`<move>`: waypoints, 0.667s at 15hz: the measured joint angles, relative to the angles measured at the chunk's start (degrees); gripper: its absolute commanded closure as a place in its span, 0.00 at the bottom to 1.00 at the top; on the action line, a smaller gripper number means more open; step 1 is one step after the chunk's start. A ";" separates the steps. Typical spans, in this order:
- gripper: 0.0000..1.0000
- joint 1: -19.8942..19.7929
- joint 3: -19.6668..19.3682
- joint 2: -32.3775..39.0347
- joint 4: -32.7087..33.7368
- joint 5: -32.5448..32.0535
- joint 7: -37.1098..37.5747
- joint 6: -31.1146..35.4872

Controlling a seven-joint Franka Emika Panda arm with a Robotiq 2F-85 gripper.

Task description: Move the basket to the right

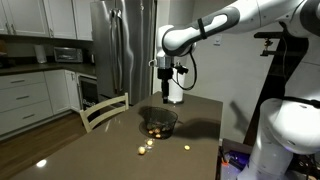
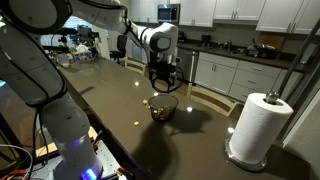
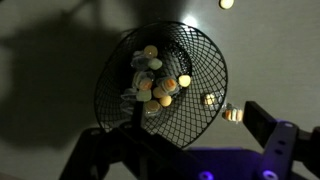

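Observation:
The basket [image 1: 158, 122] is a small dark wire-mesh bowl standing on the brown table [image 1: 90, 150], with several yellowish round pieces inside. It also shows in an exterior view [image 2: 163, 107] and fills the middle of the wrist view [image 3: 160, 80]. My gripper [image 1: 166, 92] hangs a little above the basket, also seen in an exterior view [image 2: 163, 82]. In the wrist view my gripper [image 3: 190, 135] is open, with its right finger beside the basket and the basket's near rim between the fingers. It holds nothing.
Loose yellowish pieces [image 1: 146, 147] lie on the table near the basket, two beside its rim in the wrist view [image 3: 222, 107]. A white paper towel roll [image 2: 262, 125] stands on the table. A chair [image 1: 103, 108] is at the table's edge.

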 measured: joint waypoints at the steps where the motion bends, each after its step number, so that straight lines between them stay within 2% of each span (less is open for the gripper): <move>1: 0.00 0.00 0.15 0.95 0.42 0.72 -0.73 0.00; 6: 0.00 -0.03 1.06 5.24 0.98 6.76 -5.34 -0.01; 10: 0.00 -0.03 3.25 8.88 0.87 10.42 -7.04 0.01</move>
